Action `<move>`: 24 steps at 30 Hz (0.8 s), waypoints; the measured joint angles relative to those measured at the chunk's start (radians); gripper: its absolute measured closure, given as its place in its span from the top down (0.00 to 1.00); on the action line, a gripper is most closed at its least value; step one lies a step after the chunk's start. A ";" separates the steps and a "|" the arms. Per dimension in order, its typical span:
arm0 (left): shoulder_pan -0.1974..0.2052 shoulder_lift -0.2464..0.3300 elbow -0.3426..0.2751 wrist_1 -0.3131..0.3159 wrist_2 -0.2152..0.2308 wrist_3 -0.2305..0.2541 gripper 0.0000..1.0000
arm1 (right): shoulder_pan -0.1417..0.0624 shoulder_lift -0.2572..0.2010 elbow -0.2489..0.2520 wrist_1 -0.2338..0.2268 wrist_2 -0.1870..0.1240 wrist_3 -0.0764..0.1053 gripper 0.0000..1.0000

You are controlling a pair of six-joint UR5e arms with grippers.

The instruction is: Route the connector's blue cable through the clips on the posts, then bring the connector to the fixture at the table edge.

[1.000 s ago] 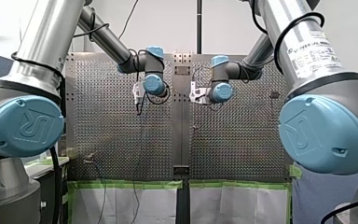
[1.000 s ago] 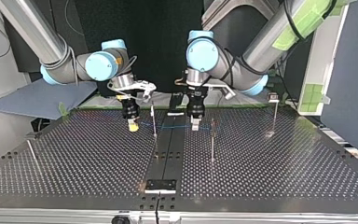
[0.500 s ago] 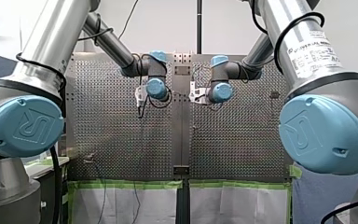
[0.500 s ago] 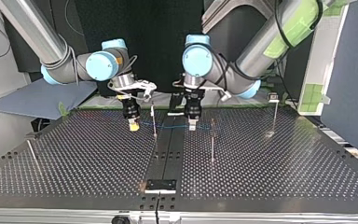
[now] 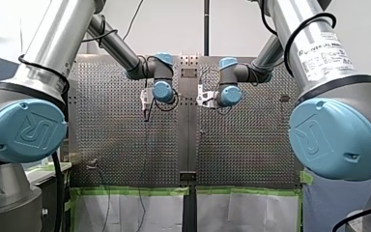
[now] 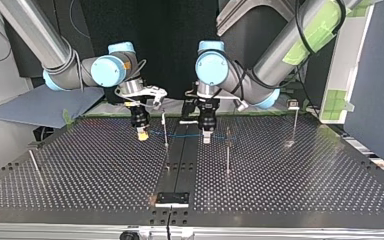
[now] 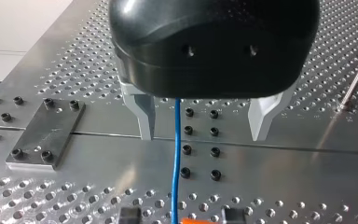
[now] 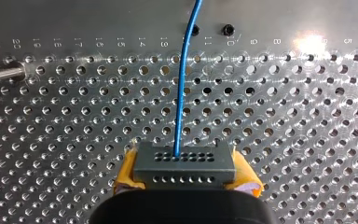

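Observation:
A dark grey connector sits between the yellow pads of my right gripper, which is shut on it well above the table. Its blue cable runs straight ahead over the perforated plate. In the top view the blue cable stretches past a thin post to my left gripper. My left gripper is open, its pale fingers astride the blue cable without touching it. A second post stands beside my left gripper.
A taller post with a clip stands at the top view's right, and a leaning rod at its left. A black fixture plate lies at the near table edge, on the central seam. A bolted plate lies beside my left gripper.
My left gripper has shifted slightly towards the top view's left, along the cable, and a little lower. The right arm and the connector have stayed put.

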 joint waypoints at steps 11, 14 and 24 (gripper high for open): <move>0.003 0.000 0.000 0.024 0.002 0.010 0.91 | 0.000 0.000 0.000 0.004 -0.003 -0.001 0.00; 0.002 0.000 0.000 0.034 0.001 0.030 0.63 | 0.000 0.000 0.001 0.007 -0.003 -0.001 0.00; 0.001 0.000 0.000 0.042 -0.008 0.058 0.00 | 0.000 0.000 0.001 0.015 -0.003 -0.002 0.00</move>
